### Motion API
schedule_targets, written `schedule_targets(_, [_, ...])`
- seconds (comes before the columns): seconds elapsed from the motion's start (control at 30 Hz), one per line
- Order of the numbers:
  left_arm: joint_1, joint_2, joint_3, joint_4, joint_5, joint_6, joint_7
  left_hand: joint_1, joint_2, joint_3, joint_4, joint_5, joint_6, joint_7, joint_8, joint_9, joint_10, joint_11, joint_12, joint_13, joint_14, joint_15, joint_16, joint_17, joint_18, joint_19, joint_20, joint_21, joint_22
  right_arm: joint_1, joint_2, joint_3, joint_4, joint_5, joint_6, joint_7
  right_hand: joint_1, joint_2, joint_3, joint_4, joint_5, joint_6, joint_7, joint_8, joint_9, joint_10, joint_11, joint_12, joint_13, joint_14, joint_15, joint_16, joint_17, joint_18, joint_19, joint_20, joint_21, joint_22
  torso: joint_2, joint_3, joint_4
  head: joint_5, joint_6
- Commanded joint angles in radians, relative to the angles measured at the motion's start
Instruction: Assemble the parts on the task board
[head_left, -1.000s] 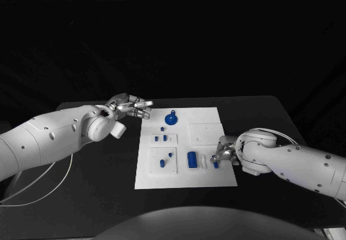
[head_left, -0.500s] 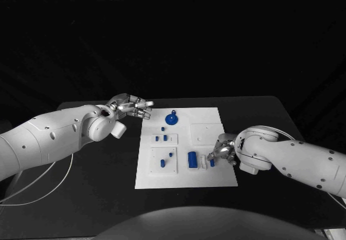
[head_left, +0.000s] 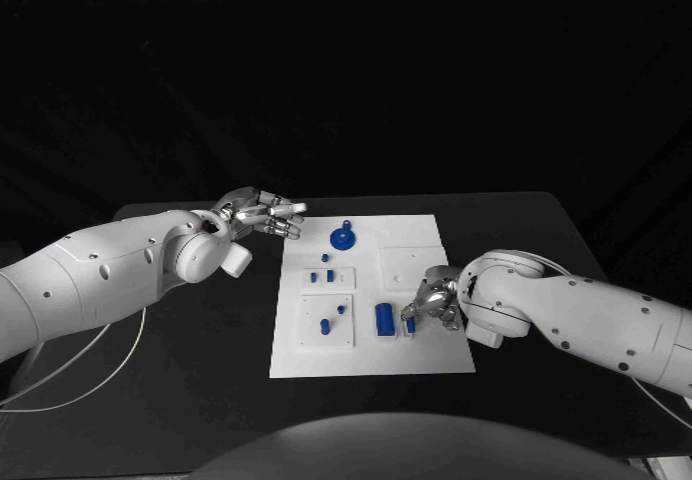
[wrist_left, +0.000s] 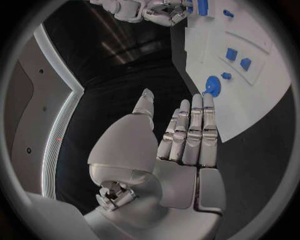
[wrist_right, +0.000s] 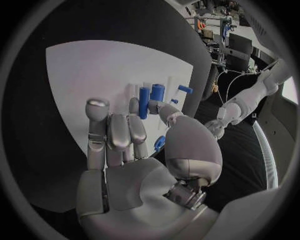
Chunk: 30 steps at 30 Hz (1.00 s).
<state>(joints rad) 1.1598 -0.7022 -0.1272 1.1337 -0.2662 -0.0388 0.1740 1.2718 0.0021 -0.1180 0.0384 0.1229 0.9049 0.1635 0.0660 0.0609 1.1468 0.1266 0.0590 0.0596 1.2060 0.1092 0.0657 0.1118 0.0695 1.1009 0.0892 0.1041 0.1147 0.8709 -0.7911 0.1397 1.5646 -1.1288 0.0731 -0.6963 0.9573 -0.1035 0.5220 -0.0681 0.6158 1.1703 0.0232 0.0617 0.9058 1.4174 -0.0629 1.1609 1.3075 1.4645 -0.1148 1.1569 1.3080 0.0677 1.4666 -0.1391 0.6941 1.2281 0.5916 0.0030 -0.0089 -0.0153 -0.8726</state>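
Black desk (head_left: 202, 360) carries the white task board (head_left: 433, 355) mid-frame, where the right hand (head_left: 433, 300) pinches a small blue part (wrist_right: 159, 143), while the left hand (head_left: 264, 214) hovers released beyond the board's upper-left corner.

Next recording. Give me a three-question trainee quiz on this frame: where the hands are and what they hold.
1. True or false: the left hand holds a blue part.
2. Where is the round blue part? A) at the far end of the task board; B) at its near edge; C) off the board, on the table.
3. Fill in: the right hand, beside the blue cylinder, pinches a ___.

Key: 1 false, its fingers are apart and hold nothing. 2 A. 3 small blue part, between the thumb and the fingers.
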Motion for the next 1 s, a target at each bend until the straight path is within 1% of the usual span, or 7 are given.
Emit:
schedule_targets(0.03, [0.001,0.001,0.001,0.003,-0.002,0.016,0.002,-0.004,0.002,-0.002,-0.001,0.003,-0.007,-0.001,-0.004,-0.001,-0.005,0.002,0.003,0.002,-0.001,-0.002,-0.001,0.001,-0.007,0.0,0.002,0.005,-0.001,0.0,0.012,-0.002,-0.01,-0.021,0.01,-0.042,0.025,0.015,0.169,-0.175,0.003,0.007,0.0,0.004,0.001,0.009,-0.005,0.001,0.039,0.012,-0.001,0.004,0.021,0.01,0.04,0.002,-0.006,0.001,0.001,-0.0007,0.0007,-0.001,0.0])
schedule_targets(0.2, [0.001,0.001,0.001,0.005,-0.002,0.016,0.001,-0.004,0.002,-0.002,-0.001,0.003,-0.007,-0.001,-0.004,-0.001,-0.005,0.002,0.003,0.002,-0.001,-0.002,-0.001,0.001,-0.007,0.0,0.002,0.005,-0.001,0.0,0.025,-0.009,-0.025,-0.056,0.018,-0.048,0.025,0.015,0.166,-0.175,0.003,0.007,0.0,0.003,0.001,0.008,-0.005,-0.002,0.038,0.012,0.0,0.002,0.02,0.009,0.041,0.003,-0.01,0.004,0.001,0.0004,0.0004,0.001,0.0])
schedule_targets(0.27, [0.001,0.0,0.001,0.006,-0.002,0.015,0.001,-0.004,0.002,-0.002,-0.001,0.003,-0.007,-0.001,-0.004,-0.001,-0.005,0.002,0.003,0.002,-0.001,-0.002,-0.001,0.001,-0.007,0.0,0.002,0.005,-0.001,0.0,0.029,-0.012,-0.03,-0.066,0.024,-0.05,0.024,0.015,0.161,-0.173,-0.011,0.008,-0.001,0.004,0.003,0.008,-0.005,-0.001,0.038,0.012,0.001,0.002,0.02,0.009,0.04,0.003,-0.014,0.004,0.001,0.0004,0.0004,0.002,0.0])
schedule_targets(0.43, [0.001,-0.003,0.001,0.008,-0.003,0.015,0.0,-0.004,0.002,-0.002,-0.001,0.003,-0.007,-0.001,-0.004,-0.001,-0.005,0.002,0.003,0.002,-0.001,-0.002,-0.001,0.001,-0.007,0.0,0.002,0.005,-0.001,-0.001,0.035,-0.017,-0.035,-0.092,0.034,-0.053,0.026,0.016,0.155,-0.171,-0.018,0.007,-0.001,0.003,0.007,0.007,-0.005,-0.003,0.037,0.011,0.001,0.0,0.019,0.008,0.041,0.003,-0.02,0.005,0.0,0.0003,0.0,0.004,0.0])
schedule_targets(0.6, [0.001,-0.003,0.001,0.008,-0.003,0.015,-0.001,-0.004,0.002,-0.002,-0.001,0.003,-0.007,-0.001,-0.004,-0.001,-0.005,0.002,0.003,0.002,-0.001,-0.002,-0.001,0.001,-0.007,0.0,0.002,0.005,-0.001,-0.002,0.037,-0.02,-0.035,-0.111,0.04,-0.054,0.026,0.015,0.152,-0.171,-0.022,0.006,-0.001,0.004,0.008,0.006,-0.005,-0.005,0.036,0.012,0.001,-0.001,0.018,0.007,0.041,0.004,-0.023,0.005,-0.001,-0.0005,0.0002,0.006,0.0])
schedule_targets(0.9, [0.001,-0.005,0.001,0.009,-0.003,0.015,-0.002,-0.004,0.002,-0.001,-0.001,0.003,-0.012,0.0,-0.005,-0.001,-0.006,0.002,0.003,0.002,0.0,-0.002,-0.001,0.001,-0.007,0.001,0.002,0.006,-0.001,-0.002,0.038,-0.021,-0.032,-0.122,0.04,-0.053,0.029,0.015,0.149,-0.171,-0.024,0.006,-0.001,0.003,0.009,0.006,-0.005,-0.008,0.034,0.012,0.001,-0.002,0.018,0.007,0.042,0.004,-0.026,0.008,0.0,0.001,-0.0005,0.007,0.0])
schedule_targets(1.0, [0.001,-0.005,0.001,0.009,-0.004,0.016,-0.003,-0.004,0.002,-0.001,-0.001,0.003,-0.012,0.0,-0.005,-0.001,-0.006,0.002,0.003,0.002,0.0,-0.002,-0.001,0.001,-0.007,0.001,0.002,0.006,-0.001,-0.003,0.039,-0.021,-0.033,-0.122,0.041,-0.052,0.029,0.014,0.142,-0.169,-0.036,0.007,-0.002,0.004,0.01,0.005,-0.005,-0.01,0.032,0.012,0.002,-0.003,0.018,0.007,0.042,0.004,-0.031,0.008,0.0,0.001,-0.0005,0.008,0.0])
